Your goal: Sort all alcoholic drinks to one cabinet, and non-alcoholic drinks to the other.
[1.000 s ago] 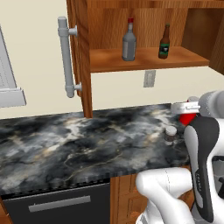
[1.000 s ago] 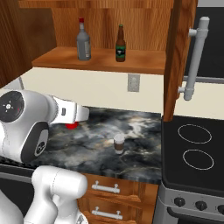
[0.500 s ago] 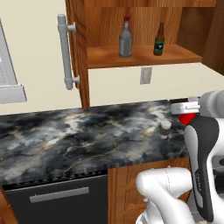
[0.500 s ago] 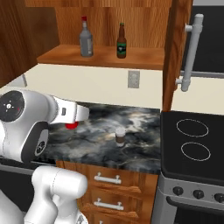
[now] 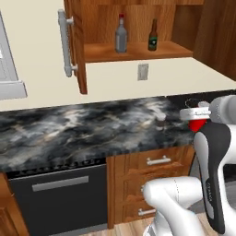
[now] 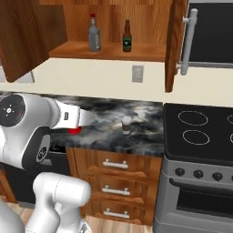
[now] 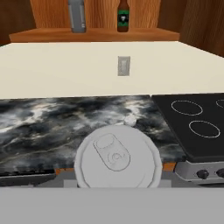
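My gripper [image 5: 197, 116] is shut on the small red can [image 5: 198, 124], held above the front edge of the counter. The hand view looks down on the can's pale top [image 7: 116, 155]. From the right base view the can [image 6: 75, 130] peeks out under the hand. The grey bottle with a red cap [image 5: 120, 35] and the dark beer bottle [image 5: 153, 36] stand on the shelf of the open reddish-brown wall cabinet [image 5: 138, 51]. The short brown cup with a pale lid [image 6: 126, 124] stands on the counter, just beyond the can.
The cabinet's doors hang open, one with a grey bar handle [image 5: 66, 44] on the left, the other [image 6: 187, 41] on the right. A black stove [image 6: 200, 132] adjoins the marbled counter [image 5: 83, 129]. Drawers and a dishwasher front sit below.
The whole picture has shifted: the base has drawn back from the counter, so more of the drawers and floor shows. The red can has stayed in the gripper.
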Motion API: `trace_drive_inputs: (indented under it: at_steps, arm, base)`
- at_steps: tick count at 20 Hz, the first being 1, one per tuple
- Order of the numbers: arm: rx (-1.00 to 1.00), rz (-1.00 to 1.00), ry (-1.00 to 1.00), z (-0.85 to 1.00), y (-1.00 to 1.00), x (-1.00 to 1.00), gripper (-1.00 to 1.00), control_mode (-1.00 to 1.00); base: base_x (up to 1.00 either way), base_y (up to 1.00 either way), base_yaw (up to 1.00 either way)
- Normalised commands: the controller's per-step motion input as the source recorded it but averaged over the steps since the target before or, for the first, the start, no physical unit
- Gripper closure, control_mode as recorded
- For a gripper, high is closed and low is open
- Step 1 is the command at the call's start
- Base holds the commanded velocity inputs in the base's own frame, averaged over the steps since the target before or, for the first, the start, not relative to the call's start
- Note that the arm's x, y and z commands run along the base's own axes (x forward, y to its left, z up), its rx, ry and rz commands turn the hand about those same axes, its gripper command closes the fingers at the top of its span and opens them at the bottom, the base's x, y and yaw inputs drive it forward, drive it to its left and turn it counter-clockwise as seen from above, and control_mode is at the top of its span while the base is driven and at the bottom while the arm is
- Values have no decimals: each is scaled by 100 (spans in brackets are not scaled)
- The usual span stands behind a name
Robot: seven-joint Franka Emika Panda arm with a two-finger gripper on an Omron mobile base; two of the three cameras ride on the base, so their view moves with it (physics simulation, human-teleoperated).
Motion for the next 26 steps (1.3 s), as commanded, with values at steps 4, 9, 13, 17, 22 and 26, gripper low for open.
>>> trace_drive_inputs:
  at_steps: [4,9,13,17,22,26]
  arm:
    - [0,0,0,0,0,0,100,100]
    - [0,0,0,0,0,0,100,100]
    - [0,0,0,0,0,0,100,100]
    - [0,0,0,0,0,0,100,100]
    - [0,0,0,0,0,0,100,100]
    - [0,0,0,0,0,0,100,100]
  base:
    - [-64,-13,-8]
    - [-55,-20,-9]
    - [-52,-29,-10]
    - [-48,-35,-8]
    - [-9,-33,-1]
    - [0,-33,0]
